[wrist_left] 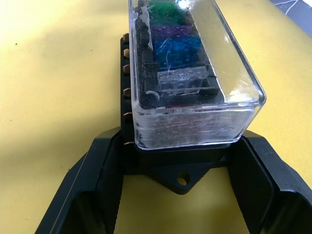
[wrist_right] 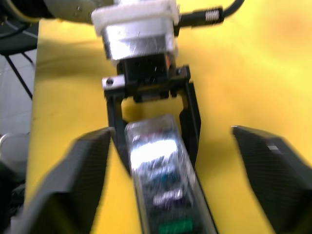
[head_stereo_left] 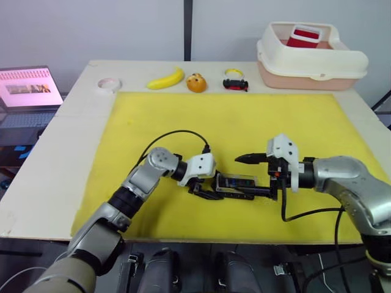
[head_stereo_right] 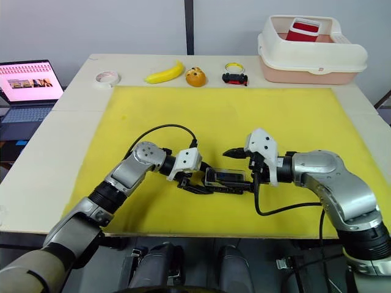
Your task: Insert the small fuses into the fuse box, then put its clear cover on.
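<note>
The black fuse box (head_stereo_left: 235, 184) lies on the yellow mat (head_stereo_left: 244, 122) with the clear cover (wrist_left: 229, 63) sitting over it. Through the cover I see small fuses (wrist_left: 178, 46) in their slots: green, purple, blue and a pale one. My left gripper (head_stereo_left: 209, 190) is shut on the box's left end, its fingers (wrist_left: 105, 168) pressing the black base from both sides. My right gripper (head_stereo_left: 242, 176) stands wide open at the box's right end, one finger above it and one beside it, and its fingers (wrist_right: 87, 156) are well clear of the cover (wrist_right: 156, 151).
At the table's back stand a cream bin (head_stereo_left: 342, 61) holding a red item (head_stereo_left: 302, 36), a toy car (head_stereo_left: 235, 83), an orange toy (head_stereo_left: 196, 82), a banana (head_stereo_left: 166, 78) and a tape roll (head_stereo_left: 109, 83). A laptop (head_stereo_left: 27, 88) sits off to the left.
</note>
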You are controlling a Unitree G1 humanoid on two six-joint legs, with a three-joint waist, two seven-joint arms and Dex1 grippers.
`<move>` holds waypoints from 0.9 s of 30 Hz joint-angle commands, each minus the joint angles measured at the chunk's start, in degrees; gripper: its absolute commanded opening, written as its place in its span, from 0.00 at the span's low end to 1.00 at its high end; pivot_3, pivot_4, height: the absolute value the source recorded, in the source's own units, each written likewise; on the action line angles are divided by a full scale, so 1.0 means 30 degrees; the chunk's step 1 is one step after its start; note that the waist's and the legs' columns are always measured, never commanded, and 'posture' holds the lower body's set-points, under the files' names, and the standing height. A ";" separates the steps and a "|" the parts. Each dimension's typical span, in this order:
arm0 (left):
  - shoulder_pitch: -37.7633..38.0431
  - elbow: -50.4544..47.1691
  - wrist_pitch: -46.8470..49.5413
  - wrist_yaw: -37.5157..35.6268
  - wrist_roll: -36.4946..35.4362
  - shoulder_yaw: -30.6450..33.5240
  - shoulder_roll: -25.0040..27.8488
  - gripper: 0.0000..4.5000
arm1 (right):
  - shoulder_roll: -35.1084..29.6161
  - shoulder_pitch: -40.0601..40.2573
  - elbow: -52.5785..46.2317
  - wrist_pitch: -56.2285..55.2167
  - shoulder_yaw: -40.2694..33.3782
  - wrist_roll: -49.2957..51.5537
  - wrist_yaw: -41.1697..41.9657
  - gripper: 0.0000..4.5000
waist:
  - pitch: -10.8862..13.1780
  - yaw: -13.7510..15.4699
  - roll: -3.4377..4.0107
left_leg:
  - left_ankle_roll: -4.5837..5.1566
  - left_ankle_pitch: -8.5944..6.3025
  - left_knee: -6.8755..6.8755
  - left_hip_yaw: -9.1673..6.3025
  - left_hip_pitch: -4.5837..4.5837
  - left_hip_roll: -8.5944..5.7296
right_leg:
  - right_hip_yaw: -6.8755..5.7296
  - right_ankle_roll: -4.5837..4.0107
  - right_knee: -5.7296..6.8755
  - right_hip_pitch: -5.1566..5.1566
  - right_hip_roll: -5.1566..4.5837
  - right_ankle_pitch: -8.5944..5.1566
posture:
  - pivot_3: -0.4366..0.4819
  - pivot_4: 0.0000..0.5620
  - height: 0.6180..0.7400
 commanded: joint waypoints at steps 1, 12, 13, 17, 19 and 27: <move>-0.0209 -0.0118 -0.0005 -0.0130 0.0045 0.0342 -0.0059 0.56 | 0.0123 0.0043 0.0067 -0.0829 -0.0269 -0.0155 -0.0036 0.46 | 0.0000 -0.0009 0.0000 | 0.0009 -0.0005 0.0005 0.0002 -0.0002 0.0000 | 0.0000 0.0001 0.0000 0.0000 0.0000 0.0000 | 0.48 0.27 1.00; -0.0195 -0.0068 0.0249 -0.0154 0.0046 0.0443 -0.0070 0.56 | -0.0276 0.2806 0.1416 -0.2297 0.0355 -0.1856 -0.0230 0.02 | 0.0000 -0.0021 0.0000 | 0.0020 -0.0012 0.0018 0.0002 -0.0002 -0.0003 | -0.0002 0.0002 0.0003 0.0007 0.0001 0.0000 | 0.48 0.27 1.00; -0.0191 -0.0079 0.0267 -0.0157 0.0045 0.0453 -0.0069 0.56 | -0.0293 0.3156 0.1676 -0.2436 0.0469 -0.2126 -0.0323 0.02 | -0.0004 -0.0029 0.0001 | 0.0021 -0.0013 0.0018 0.0004 -0.0002 -0.0004 | -0.0001 0.0002 0.0003 0.0007 0.0001 0.0000 | 0.48 0.27 1.00; -0.0178 -0.0118 0.0318 -0.0141 0.0083 0.0479 -0.0070 0.56 | -0.0306 0.4674 0.2508 -0.3589 0.0520 -0.2683 -0.0338 0.02 | -0.0014 -0.0005 -0.0016 | 0.0023 -0.0014 0.0021 -0.0005 0.0020 0.0000 | -0.0009 0.0003 -0.0003 0.0046 0.0008 -0.0001 | 0.48 0.27 1.00; -0.0189 -0.0098 0.0340 -0.0136 0.0106 0.0504 -0.0074 0.56 | -0.0305 0.5097 0.2362 -0.4197 0.0384 -0.2661 -0.0298 0.02 | -0.0024 -0.0017 -0.0026 | 0.0030 -0.0018 0.0024 -0.0008 0.0032 -0.0001 | -0.0010 0.0004 -0.0008 0.0065 0.0008 -0.0002 | 0.48 0.27 1.00; -0.0213 0.0069 0.0380 -0.0046 0.0200 0.0506 -0.0197 0.56 | -0.0113 0.4953 -0.0267 -0.3443 0.0362 -0.1642 -0.0979 0.02 | -0.0024 -0.0035 -0.0026 | 0.0035 -0.0022 0.0022 -0.0021 0.0062 0.0008 | -0.0013 0.0002 -0.0013 0.0094 0.0011 -0.0004 | 0.48 0.27 1.00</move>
